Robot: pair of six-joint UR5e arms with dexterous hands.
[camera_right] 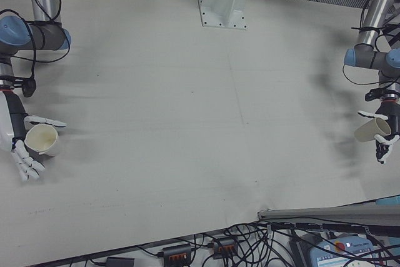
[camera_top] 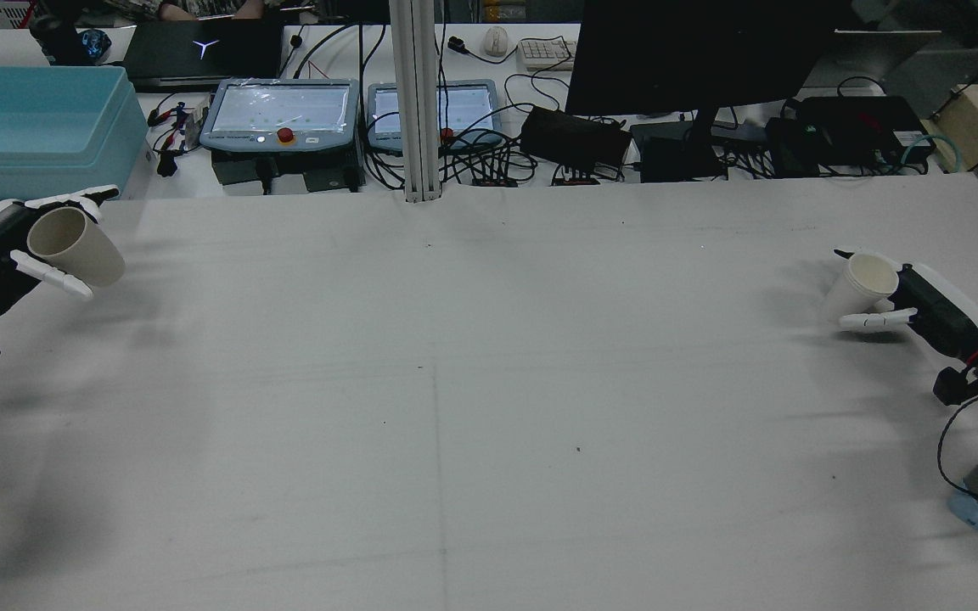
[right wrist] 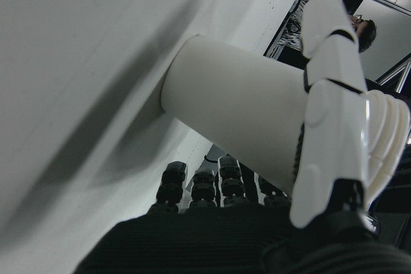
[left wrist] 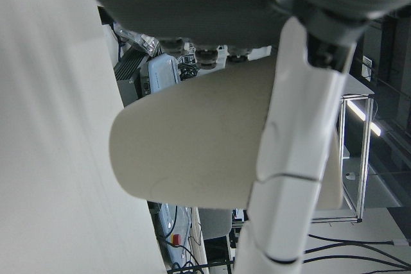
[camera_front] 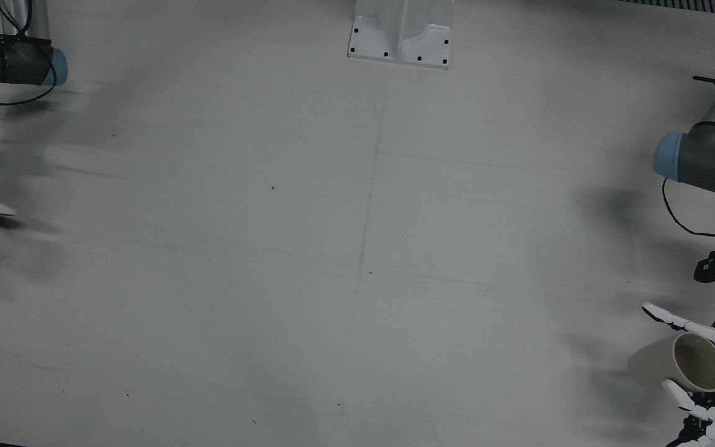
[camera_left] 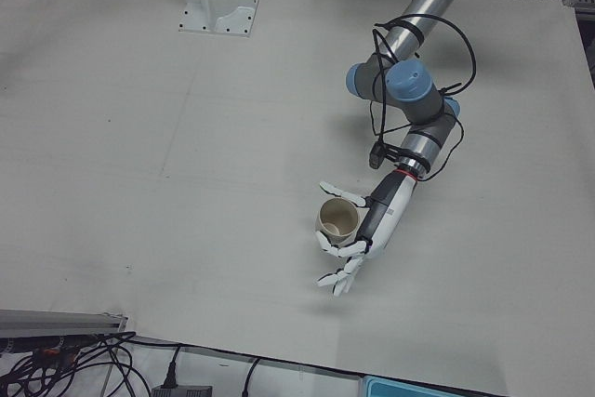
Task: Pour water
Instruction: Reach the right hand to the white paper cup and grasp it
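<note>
Both cups [camera_top: 77, 246] tilted (mouths facing inward-up).

Wide bare table [camera_top: 489, 407] between the hands, open for passage across the whole middle. Only obstacles: left cup [camera_top: 73, 244] and right cup [camera_top: 862, 288] at opposite edges, white post base [camera_front: 402, 34] mid-rear.

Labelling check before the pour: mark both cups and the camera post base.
left hand's cup [camera_left: 337, 221], left-front view, on the inside of its open mouth.
right hand's cup [camera_right: 41, 138], right-front view, on the inside of its mouth.
white post base [camera_front: 400, 37], front view, on its flat plate.
</note>
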